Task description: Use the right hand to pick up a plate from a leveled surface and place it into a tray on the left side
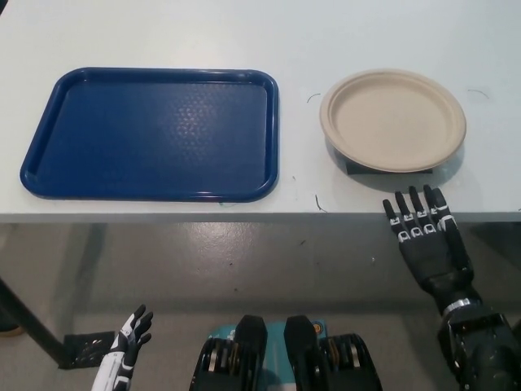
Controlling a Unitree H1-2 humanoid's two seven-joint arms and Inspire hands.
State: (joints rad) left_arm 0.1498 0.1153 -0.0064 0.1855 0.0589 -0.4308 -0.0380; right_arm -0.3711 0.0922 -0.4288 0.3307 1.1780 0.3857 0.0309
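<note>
A wide, pale grey-white table [163, 28] fills the upper half of the head view, its front edge running straight across the middle; below that edge lies a grey, scuffed floor [244, 261]; on the table's left part sits a large dark blue rectangular plastic tray [155, 134] with rounded corners and a raised rim, its textured bottom bare; to the right of the tray, apart from it, rests a round beige paper plate [394, 120], sitting on top of a low dark block [362, 168] whose edge shows under the plate's near side, so that the plate stands a little above the tabletop; a few thin dark pen marks [317, 203] are drawn on the table around the plate; the black right hand [425, 240] reaches up from the bottom right with its fingers straight and spread, holding nothing, its fingertips [413, 197] over the table's front edge, just short of the plate's near rim and not touching it; the white left hand [124, 352] rests low at the bottom left, well below the table, its fingers loosely apart and empty.
</note>
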